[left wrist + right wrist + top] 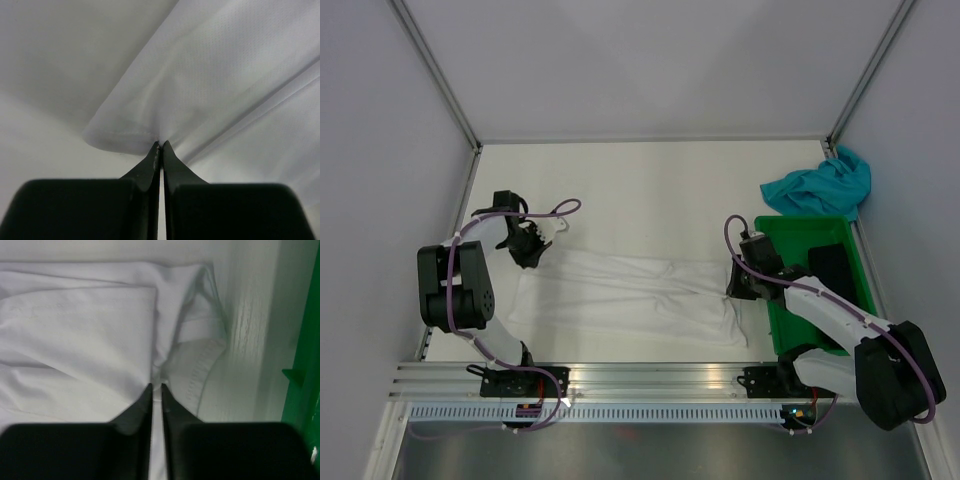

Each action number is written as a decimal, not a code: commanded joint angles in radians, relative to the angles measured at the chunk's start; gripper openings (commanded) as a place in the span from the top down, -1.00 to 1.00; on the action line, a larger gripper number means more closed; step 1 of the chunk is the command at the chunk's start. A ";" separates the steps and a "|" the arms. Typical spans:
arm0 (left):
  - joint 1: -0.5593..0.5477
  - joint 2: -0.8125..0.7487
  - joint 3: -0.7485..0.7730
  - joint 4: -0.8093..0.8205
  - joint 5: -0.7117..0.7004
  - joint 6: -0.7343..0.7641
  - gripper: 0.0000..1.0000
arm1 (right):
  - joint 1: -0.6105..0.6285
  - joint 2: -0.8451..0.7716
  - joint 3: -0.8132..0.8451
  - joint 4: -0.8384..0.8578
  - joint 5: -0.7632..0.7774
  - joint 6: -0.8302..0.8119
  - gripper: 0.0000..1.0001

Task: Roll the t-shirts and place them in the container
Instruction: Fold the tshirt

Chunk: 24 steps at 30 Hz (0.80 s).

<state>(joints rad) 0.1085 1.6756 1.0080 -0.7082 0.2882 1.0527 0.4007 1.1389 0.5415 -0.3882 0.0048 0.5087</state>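
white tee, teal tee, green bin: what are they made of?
white t-shirt: probably a thin matte knit fabric; fine dotted weave and soft folds in the left wrist view.
teal t-shirt: soft cloth, crumpled in a heap.
green bin: likely rigid plastic; smooth straight walls.

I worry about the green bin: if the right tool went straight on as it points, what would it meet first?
The white t-shirt: the right tool has its tips at a fold of that cloth, as far as depth shows. The green bin lies off to the side, outside that line.
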 commanded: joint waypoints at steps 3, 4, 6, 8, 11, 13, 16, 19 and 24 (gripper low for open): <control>0.005 -0.025 -0.002 -0.011 -0.003 0.035 0.69 | -0.005 0.025 0.027 0.012 0.032 0.014 0.16; 0.007 -0.028 -0.002 -0.016 0.002 0.035 0.61 | -0.005 0.025 0.044 -0.006 0.044 0.007 0.03; 0.005 -0.037 0.003 -0.027 0.014 0.036 0.43 | -0.005 0.019 0.104 -0.027 0.092 -0.012 -0.02; 0.007 -0.046 0.006 -0.031 0.017 0.030 0.29 | 0.000 0.015 0.152 -0.058 0.128 -0.024 -0.02; 0.005 -0.069 0.021 -0.036 0.016 0.001 0.08 | 0.056 0.047 0.259 -0.063 0.213 -0.056 -0.04; 0.008 -0.083 0.033 -0.043 0.012 -0.042 0.00 | 0.105 0.125 0.343 -0.046 0.228 -0.088 -0.12; 0.007 -0.094 0.049 -0.047 -0.004 -0.108 -0.08 | 0.206 0.282 0.460 -0.040 0.222 -0.117 -0.22; 0.008 -0.099 0.049 -0.047 -0.020 -0.167 -0.10 | 0.279 0.390 0.540 -0.026 0.219 -0.130 -0.25; 0.010 -0.077 0.047 -0.040 -0.027 -0.259 -0.10 | 0.323 0.573 0.633 -0.018 0.178 -0.133 -0.24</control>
<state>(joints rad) 0.1120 1.6066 1.0267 -0.7357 0.2710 0.9005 0.7185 1.6581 1.1130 -0.3969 0.1925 0.3935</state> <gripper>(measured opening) 0.547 0.622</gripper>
